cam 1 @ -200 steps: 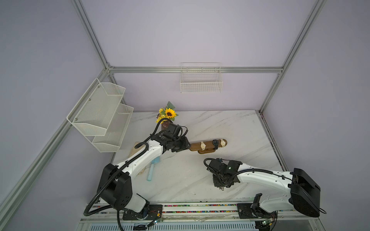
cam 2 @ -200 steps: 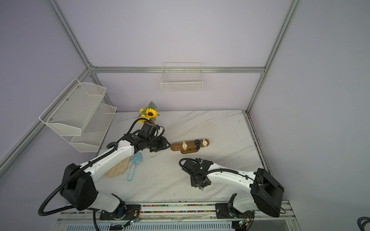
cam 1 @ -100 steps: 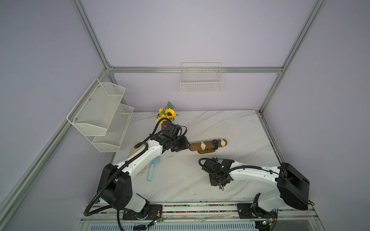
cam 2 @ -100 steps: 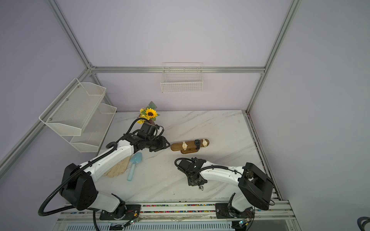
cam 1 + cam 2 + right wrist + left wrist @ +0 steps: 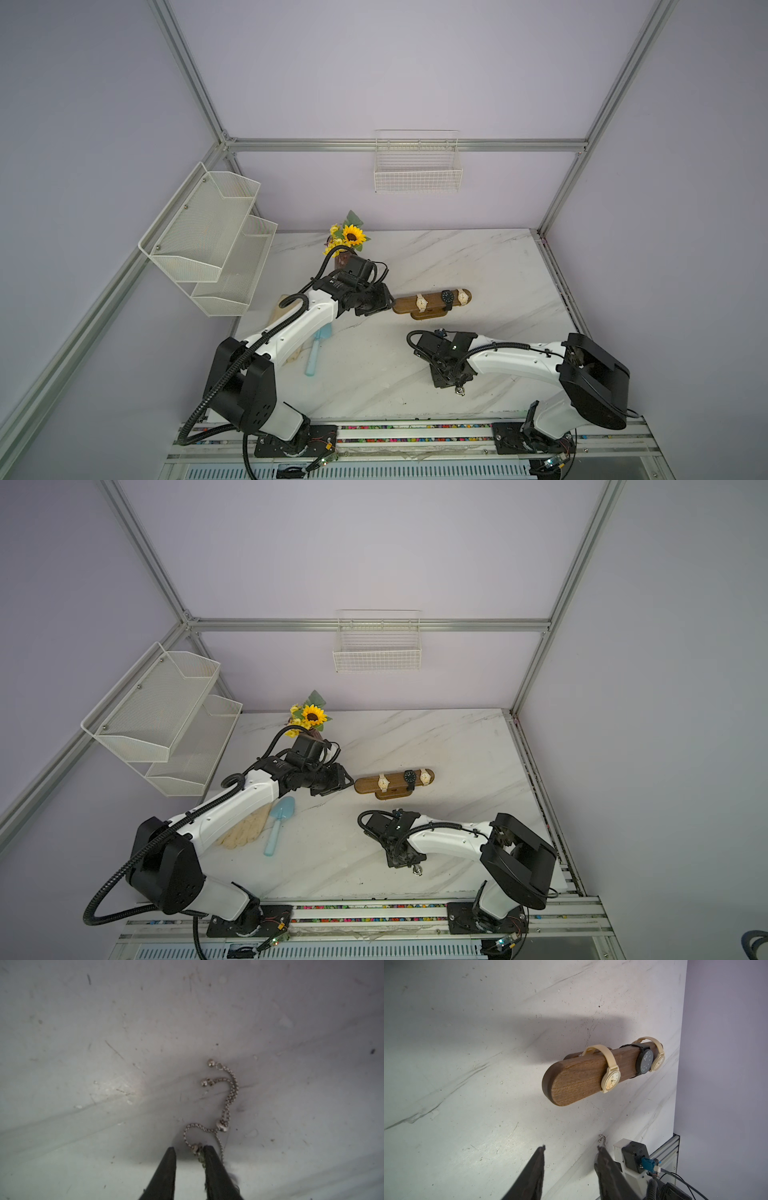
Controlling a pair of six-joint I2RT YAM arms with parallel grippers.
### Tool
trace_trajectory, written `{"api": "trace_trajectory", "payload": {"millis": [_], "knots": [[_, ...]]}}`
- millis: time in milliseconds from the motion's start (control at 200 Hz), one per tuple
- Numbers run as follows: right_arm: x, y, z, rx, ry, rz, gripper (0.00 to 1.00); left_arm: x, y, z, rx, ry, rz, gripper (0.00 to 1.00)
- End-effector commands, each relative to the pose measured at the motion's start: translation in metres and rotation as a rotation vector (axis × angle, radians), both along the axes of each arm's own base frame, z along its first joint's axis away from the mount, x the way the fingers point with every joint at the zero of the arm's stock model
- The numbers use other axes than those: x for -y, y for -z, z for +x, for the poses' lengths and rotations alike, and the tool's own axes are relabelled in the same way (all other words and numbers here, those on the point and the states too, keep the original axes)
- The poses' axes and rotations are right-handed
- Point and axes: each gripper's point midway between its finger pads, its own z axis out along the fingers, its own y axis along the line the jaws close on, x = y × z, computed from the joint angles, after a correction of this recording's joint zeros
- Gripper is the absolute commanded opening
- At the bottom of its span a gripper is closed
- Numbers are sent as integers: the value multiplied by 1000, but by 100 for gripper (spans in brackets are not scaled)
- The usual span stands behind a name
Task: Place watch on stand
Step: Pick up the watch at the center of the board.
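The job doesn't look done to me yet: the dark brown, round-ended wooden stand (image 5: 432, 302) on the white marble table (image 5: 478, 266) already carries two cream plastic watches (image 5: 611, 1079) and one black round watch (image 5: 645, 1061) strapped around its bar, and I see one watch lying loose. My left gripper (image 5: 571, 1147) hangs at the stand's nine o'clock end, jaws well apart and empty. My right gripper (image 5: 189, 1148) sits at its six o'clock, low over the loose watch's thin silver chain (image 5: 231, 1093) — jaws narrowly parted, chain just beside one fingertip, nothing clamped.
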Motion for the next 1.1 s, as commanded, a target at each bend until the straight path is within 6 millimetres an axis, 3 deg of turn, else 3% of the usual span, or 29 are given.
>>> {"api": "trace_trajectory", "payload": {"millis": [0, 220, 335, 455, 580, 725, 750, 785, 875, 1060, 1095], "knots": [[-1, 7, 2, 15, -2, -9, 25, 4, -10, 5, 31, 21, -22, 42], [-2, 15, 2, 9, -18, -15, 9, 1, -11, 4, 38, 14, -20, 42], [-4, 9, 4, 24, -13, 5, 0, 1, -12, 4, 39, 14, -22, 42], [-16, -6, 8, 37, -20, 68, 0, 1, -13, 3, 39, 16, -26, 42], [-46, -38, 19, 55, -59, 241, 0, 1, -21, 1, 58, 24, -35, 42], [-83, -91, 40, 52, -61, 605, 0, -3, -36, -1, 111, 33, -41, 43], [-88, -102, 44, 56, -62, 666, 0, -5, -53, -5, 154, 33, -58, 43], [-95, -124, 52, 89, -71, 759, 0, -7, -58, -6, 174, 32, -58, 45], [-107, -156, 67, 128, -87, 875, 0, -12, -75, -10, 227, 29, -69, 48], [-134, -196, 75, 143, -148, 1016, 0, -11, -109, -26, 335, 71, -151, 49], [-140, -193, 78, 124, -146, 1025, 0, -11, -114, -31, 356, 82, -172, 47]]}}
